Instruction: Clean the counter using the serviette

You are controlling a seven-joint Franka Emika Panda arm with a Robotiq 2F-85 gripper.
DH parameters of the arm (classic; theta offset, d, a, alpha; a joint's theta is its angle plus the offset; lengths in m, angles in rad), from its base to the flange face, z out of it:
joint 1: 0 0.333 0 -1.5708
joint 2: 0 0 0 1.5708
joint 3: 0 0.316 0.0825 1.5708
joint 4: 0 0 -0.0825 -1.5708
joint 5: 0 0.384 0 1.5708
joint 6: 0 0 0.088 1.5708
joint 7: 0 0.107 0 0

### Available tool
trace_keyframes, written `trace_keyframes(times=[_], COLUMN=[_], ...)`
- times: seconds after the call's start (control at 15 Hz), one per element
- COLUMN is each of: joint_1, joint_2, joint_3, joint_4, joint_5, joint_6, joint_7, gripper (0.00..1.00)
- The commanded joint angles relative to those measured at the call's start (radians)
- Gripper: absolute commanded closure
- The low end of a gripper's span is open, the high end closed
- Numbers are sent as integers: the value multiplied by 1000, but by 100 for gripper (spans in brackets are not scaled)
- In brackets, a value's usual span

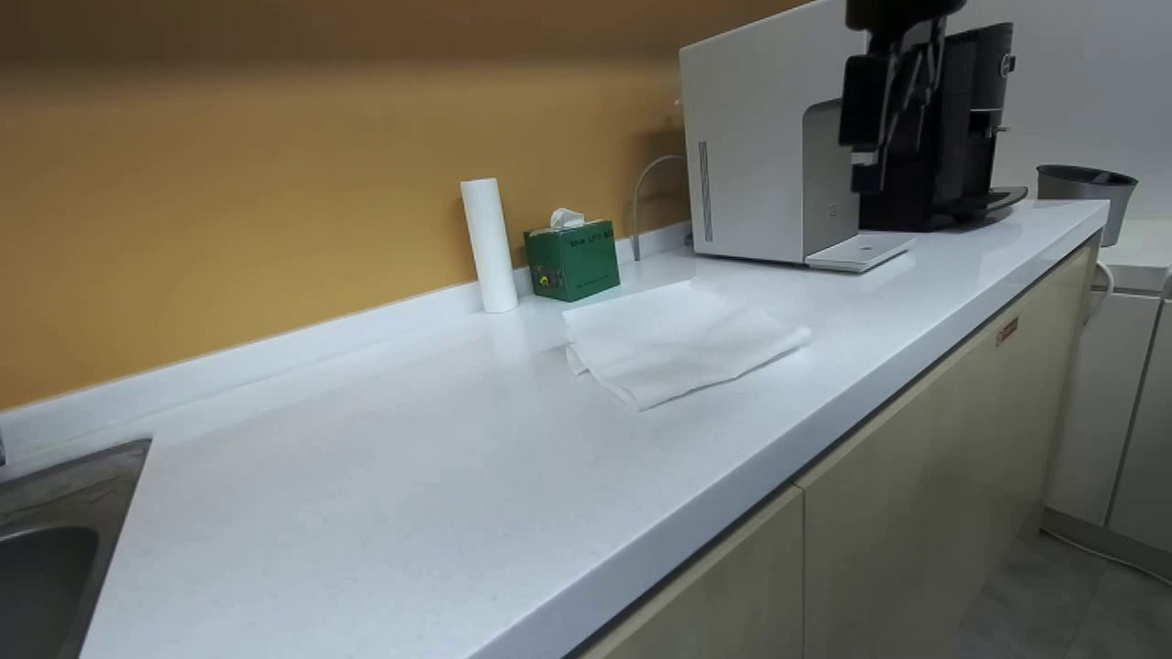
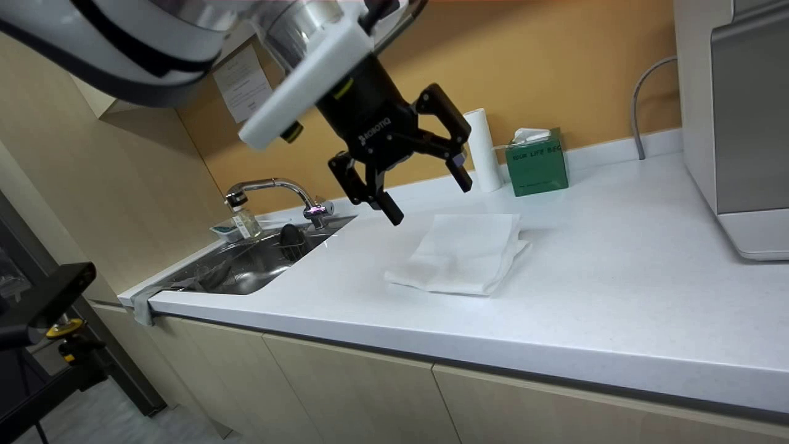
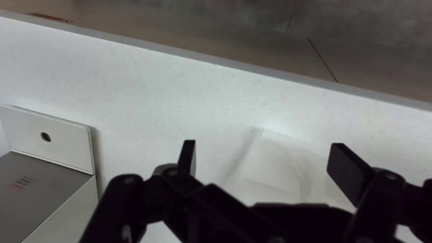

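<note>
A white serviette lies loosely folded on the white counter [image 1: 366,485]. It shows in both exterior views [image 1: 678,343] [image 2: 459,256], with one edge slightly raised and creased. My gripper is open and empty, and hangs above the counter, apart from the serviette; it shows in both exterior views [image 1: 870,169] [image 2: 428,196]. In the wrist view, the gripper's fingers [image 3: 261,152] are wide apart, with the pale serviette [image 3: 270,165] blurred below and between them. Part of the serviette is hidden there by the gripper.
A paper roll [image 2: 484,151] and a green tissue box [image 2: 537,163] stand at the back wall. A white dispenser [image 1: 760,146] and a black coffee machine [image 1: 971,137] stand at one end. A sink [image 2: 253,271] with a faucet is at the opposite end.
</note>
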Motion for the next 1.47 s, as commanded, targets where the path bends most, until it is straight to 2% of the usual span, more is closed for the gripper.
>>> trace_keyframes(times=[0.0,0.2,0.47,0.73,1.13,1.4], joint_1=[-9,-5,36,89,109,121], joint_2=[165,288,424,525,629,672], joint_3=[39,64,32,-7,10,-2], joint_4=[63,105,205,306,433,492], joint_5=[-33,-79,-131,-65,149,177], joint_6=[179,289,302,256,115,67], joint_7=[175,295,384,321,126,93], gripper=[0,0,0,0,0,0])
